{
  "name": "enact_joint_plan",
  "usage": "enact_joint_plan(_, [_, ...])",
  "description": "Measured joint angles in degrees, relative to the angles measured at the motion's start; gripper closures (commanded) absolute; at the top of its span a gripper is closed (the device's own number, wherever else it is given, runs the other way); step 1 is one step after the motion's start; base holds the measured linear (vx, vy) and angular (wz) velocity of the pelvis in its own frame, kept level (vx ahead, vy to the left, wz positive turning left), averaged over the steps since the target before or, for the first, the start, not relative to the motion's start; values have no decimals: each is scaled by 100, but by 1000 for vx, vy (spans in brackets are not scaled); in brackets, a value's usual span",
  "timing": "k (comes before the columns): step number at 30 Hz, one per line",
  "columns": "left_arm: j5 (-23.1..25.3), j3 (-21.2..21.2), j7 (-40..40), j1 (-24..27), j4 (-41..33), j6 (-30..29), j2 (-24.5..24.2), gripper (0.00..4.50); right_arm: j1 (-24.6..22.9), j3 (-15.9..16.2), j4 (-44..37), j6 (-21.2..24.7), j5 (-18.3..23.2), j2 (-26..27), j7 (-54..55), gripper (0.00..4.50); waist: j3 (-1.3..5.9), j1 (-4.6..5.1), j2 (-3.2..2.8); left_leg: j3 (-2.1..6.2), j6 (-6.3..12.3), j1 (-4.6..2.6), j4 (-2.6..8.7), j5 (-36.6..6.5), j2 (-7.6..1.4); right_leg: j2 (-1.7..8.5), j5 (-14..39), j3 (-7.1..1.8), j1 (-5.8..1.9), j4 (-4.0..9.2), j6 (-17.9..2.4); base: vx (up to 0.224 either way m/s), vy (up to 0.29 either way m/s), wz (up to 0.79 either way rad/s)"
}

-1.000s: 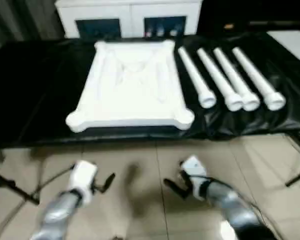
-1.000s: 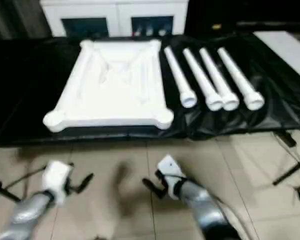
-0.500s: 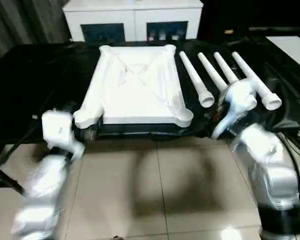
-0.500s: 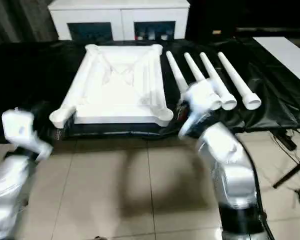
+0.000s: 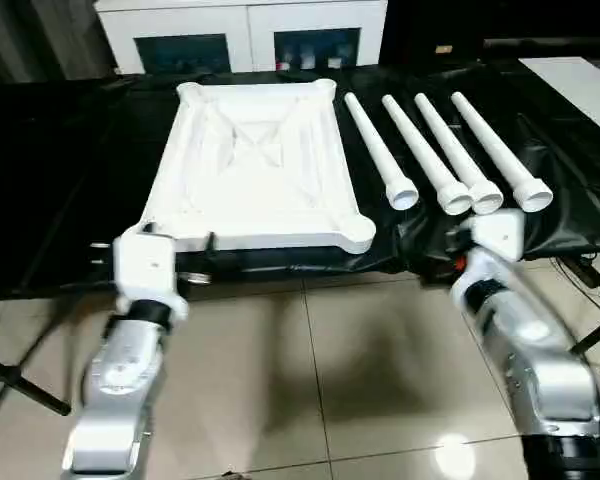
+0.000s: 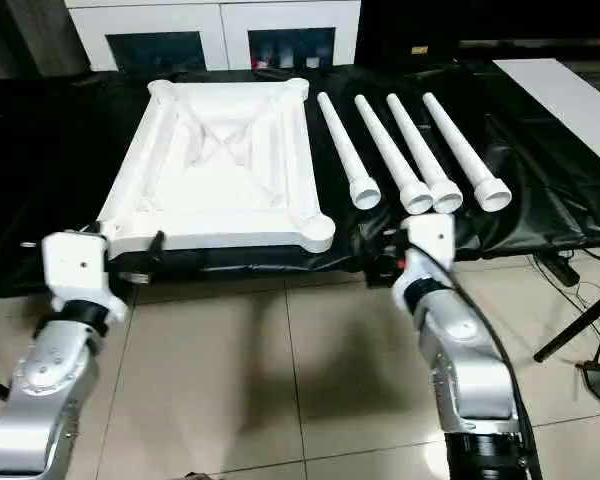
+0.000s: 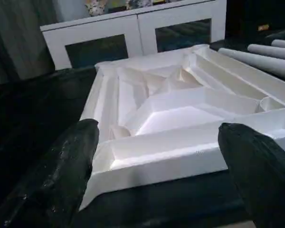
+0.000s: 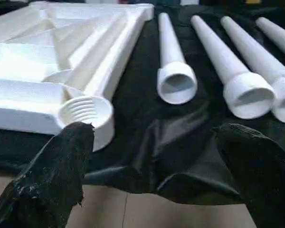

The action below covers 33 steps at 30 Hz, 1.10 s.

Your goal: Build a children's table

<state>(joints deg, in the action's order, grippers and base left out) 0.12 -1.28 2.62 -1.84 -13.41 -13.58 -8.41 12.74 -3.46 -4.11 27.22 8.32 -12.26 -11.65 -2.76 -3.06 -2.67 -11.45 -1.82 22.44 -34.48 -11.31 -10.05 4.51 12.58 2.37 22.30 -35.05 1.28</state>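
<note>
The children's table top (image 5: pixel 255 165) lies upside down on a black sheet, its ribbed X-braced underside facing up. Several white tapered legs (image 5: pixel 375 150) lie side by side to its right, wide ends towards me. My left gripper (image 7: pixel 159 133) is open and faces the top's near left corner (image 5: pixel 165 235), close in front of it. My right gripper (image 8: pixel 154 130) is also open and empty. It hovers at the sheet's front edge, between the threaded near right corner socket (image 8: pixel 85 111) and the legs' wide ends (image 8: pixel 176 83).
The black sheet (image 5: pixel 70 180) covers a low platform, with tiled floor (image 5: pixel 320 380) in front of it. A white cabinet with glass doors (image 5: pixel 245 35) stands behind. At the right are a stand's leg and cables (image 5: pixel 595 335), and a white surface (image 5: pixel 580 80) at the far right.
Both arms have come forward from low over the floor to the sheet's front edge. The left gripper now faces the top's near left corner; the right sits before the legs. The camera shifted too.
</note>
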Motion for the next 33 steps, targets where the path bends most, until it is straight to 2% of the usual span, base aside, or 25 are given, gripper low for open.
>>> enact_joint_plan(3, [11,15,-5,7,-2,-53,16,6,-8,108,-83,5,-48,27,4,0,-1,7,-5,-2,-16,-21,0,-4,4,0,-22,-11,-16,4,-3,0,0,0])
enact_joint_plan(6, [13,8,9,7,-1,-61,64,6,-107,246,-289,-34,-323,14,74,0,-4,4,-7,-1,-22,-70,8,-7,6,0,7,-13,-56,11,46,0,0,0])
enact_joint_plan(9, [9,3,14,3,1,-101,84,6,-153,346,-292,-100,-555,-49,198,0,-36,70,-7,0,-46,-215,48,-42,11,-5,22,-5,-164,69,68,0,0,0])
enact_joint_plan(10, [10,1,11,0,2,-104,84,6,-135,344,-280,-200,-590,-56,259,0,-44,114,-8,9,-51,-282,71,-55,12,-8,25,11,-227,117,71,0,0,0])
enact_joint_plan(12, [14,9,-5,-16,0,-140,83,6,-29,394,-146,-297,-691,-147,330,0,-48,167,2,33,-64,-346,93,-73,13,-8,25,31,-296,179,71,21,8,-9])
enact_joint_plan(13, [13,5,-29,-33,-7,-166,88,6,74,385,-40,-298,-694,-181,344,0,-44,202,5,65,-64,-345,95,-82,15,-8,25,54,-341,210,71,60,19,-17])
enact_joint_plan(16, [11,16,-50,-37,-74,-267,178,6,99,185,16,-404,-403,-59,80,0,-27,300,41,72,-56,-346,91,-125,24,-8,22,46,-346,215,65,66,10,-8])
enact_joint_plan(18, [12,36,-50,-33,-129,-297,211,6,98,176,32,-404,-373,-68,17,0,-22,310,33,68,-56,-345,92,-163,26,-9,30,45,-349,214,19,81,0,0])
enact_joint_plan(21, [10,96,-46,-41,-134,-333,244,6,69,154,34,-408,-368,-139,-4,0,21,292,-51,65,-14,-346,90,-219,27,-10,111,56,-366,213,-28,103,-1,3])
enact_joint_plan(24, [15,205,-26,-112,-67,-342,242,6,-28,157,35,-482,-366,-183,-11,0,72,262,-136,98,38,-372,64,-317,39,-8,222,76,-434,213,-34,114,7,7])
enact_joint_plan(27, [7,234,71,-134,-33,-342,206,6,-208,152,-21,-521,-367,-145,4,0,100,270,-176,146,78,-433,47,-409,66,-4,333,80,-525,202,-42,124,3,9])
enact_joint_plan(28, [8,224,86,-147,-9,-342,199,6,-265,156,-30,-522,-370,-126,2,0,115,275,-215,167,87,-435,24,-447,69,-6,375,91,-542,195,-43,114,-5,10])
enact_joint_plan(31, [-40,134,89,-255,100,-346,202,6,-454,200,-185,-523,-383,-71,1,0,149,288,-272,201,223,-435,-10,-533,114,-2,471,98,-556,153,4,102,-9,8])
enact_joint_plan(33, [-63,75,93,-330,130,-348,193,6,-545,233,-316,-521,-396,-5,23,0,154,289,-279,249,337,-437,-57,-601,145,1,549,79,-583,101,56,90,-17,9])
